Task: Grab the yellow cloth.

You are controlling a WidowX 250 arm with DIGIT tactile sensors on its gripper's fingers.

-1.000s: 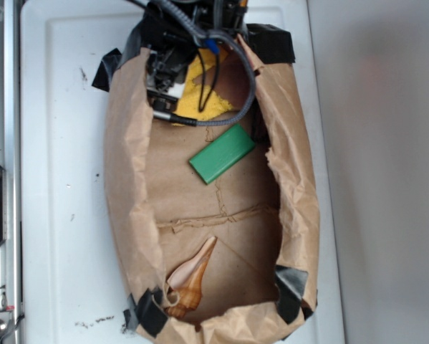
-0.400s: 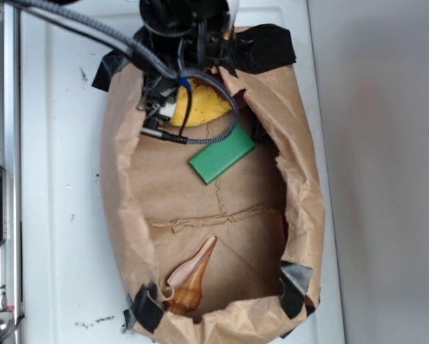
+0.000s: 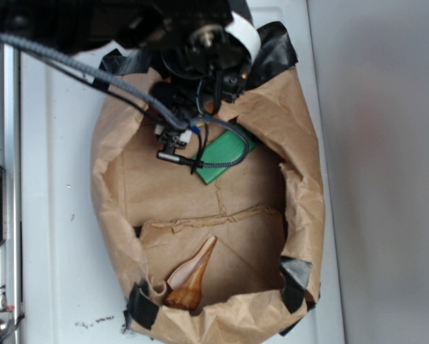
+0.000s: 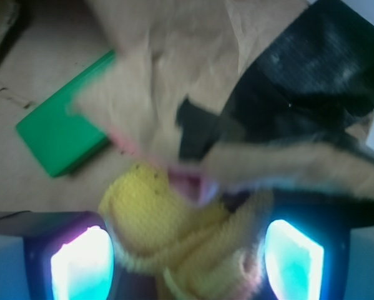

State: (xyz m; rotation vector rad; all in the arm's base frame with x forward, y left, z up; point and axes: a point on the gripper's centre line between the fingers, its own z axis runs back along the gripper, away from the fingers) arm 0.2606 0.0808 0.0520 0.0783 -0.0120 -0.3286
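In the wrist view the yellow cloth [image 4: 174, 231], nubbly and bunched into folds, fills the gap between my two fingers. My gripper [image 4: 187, 265] is shut on it, with the lit pads [image 4: 80, 262] pressed to either side. The cloth hangs just over the brown paper bag's floor, near the bag's torn back wall [image 4: 143, 94]. In the exterior view my arm [image 3: 200, 43] is over the bag's far end and hides both the cloth and the gripper's fingers.
A flat green block [image 3: 218, 168] lies on the bag floor just under the arm's cables, and also shows in the wrist view [image 4: 59, 134]. A brown-orange shell [image 3: 193, 276] lies at the near end. Crumpled bag walls [image 3: 300, 186] with black tape [image 4: 299, 75] ring the space, on a white table [image 3: 56, 143].
The arm has come toward the bag's middle and now looms larger, covering the yellow cloth that showed at the far end. The bag's walls have shifted and spread.
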